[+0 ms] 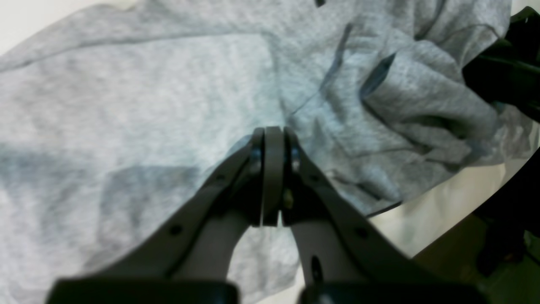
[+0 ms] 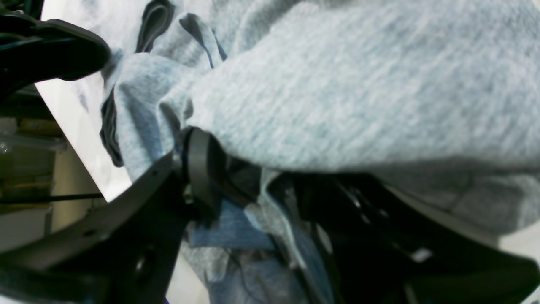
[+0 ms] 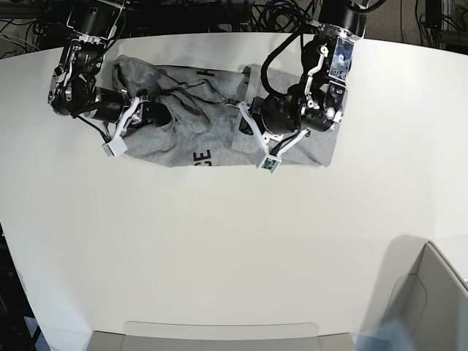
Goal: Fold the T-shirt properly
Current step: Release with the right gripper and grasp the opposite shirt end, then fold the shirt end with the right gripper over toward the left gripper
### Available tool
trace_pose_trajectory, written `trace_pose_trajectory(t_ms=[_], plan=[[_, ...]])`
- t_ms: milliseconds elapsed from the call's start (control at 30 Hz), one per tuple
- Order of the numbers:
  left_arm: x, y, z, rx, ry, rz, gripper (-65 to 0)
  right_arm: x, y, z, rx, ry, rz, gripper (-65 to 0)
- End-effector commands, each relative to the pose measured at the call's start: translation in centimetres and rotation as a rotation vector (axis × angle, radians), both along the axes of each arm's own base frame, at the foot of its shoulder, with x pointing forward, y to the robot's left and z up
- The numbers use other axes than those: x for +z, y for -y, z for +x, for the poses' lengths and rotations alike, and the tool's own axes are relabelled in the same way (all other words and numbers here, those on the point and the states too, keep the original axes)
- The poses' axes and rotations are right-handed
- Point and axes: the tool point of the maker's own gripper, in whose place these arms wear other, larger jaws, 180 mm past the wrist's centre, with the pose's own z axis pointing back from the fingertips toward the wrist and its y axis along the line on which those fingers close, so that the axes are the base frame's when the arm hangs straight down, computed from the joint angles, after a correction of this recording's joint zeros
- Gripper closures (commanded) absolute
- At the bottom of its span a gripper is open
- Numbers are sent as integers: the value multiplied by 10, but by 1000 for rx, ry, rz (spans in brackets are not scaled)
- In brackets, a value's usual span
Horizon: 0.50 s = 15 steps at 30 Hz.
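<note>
1. Left wrist view: the left gripper (image 1: 273, 139) has its fingers pressed flat together with no cloth visibly caught between the tips. It hangs over the T-shirt (image 1: 139, 109), whose grey fabric lies fairly smooth on the left of the picture and is bunched into folds on the right, near the edge of the white table (image 1: 426, 219).

2. Right wrist view: the right gripper (image 2: 253, 177) has its fingers part open. The grey T-shirt (image 2: 358, 97) is draped over and between them; one dark pad (image 2: 200, 166) shows under the cloth, and the other finger is mostly hidden.

3. Base view: the T-shirt (image 3: 183, 135) lies crumpled across the far part of the table (image 3: 234, 256), some black lettering showing at its near edge. The right gripper (image 3: 146, 113) reaches into its left end, and the left gripper (image 3: 252, 121) is over its right half.
</note>
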Motion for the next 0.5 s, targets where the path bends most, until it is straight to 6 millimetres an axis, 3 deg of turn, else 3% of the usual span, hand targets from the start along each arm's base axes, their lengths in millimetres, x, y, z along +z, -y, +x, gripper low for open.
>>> trace_pose_trajectory(t_ms=[0, 67, 133, 233, 367, 467], plan=[[8, 3, 6, 1, 33, -18, 0, -19, 3, -22, 89, -85, -97, -266], [8, 3, 6, 1, 33, -18, 0, -22, -4, -27, 121, -96, -95, -237], [8, 3, 6, 1, 33, -18, 0, -23, -9, -30, 143, -101, -97, -169], [8, 2, 6, 0, 33, -15, 0, -26, -11, -32, 163, -109, -112, -5], [5, -4, 5, -2, 29, 3, 0, -22, -8, -23, 165, -88, -138, 0], [6, -4, 5, -3, 26, 5, 0, -15, 11, -9, 108, -63, -153, 0]])
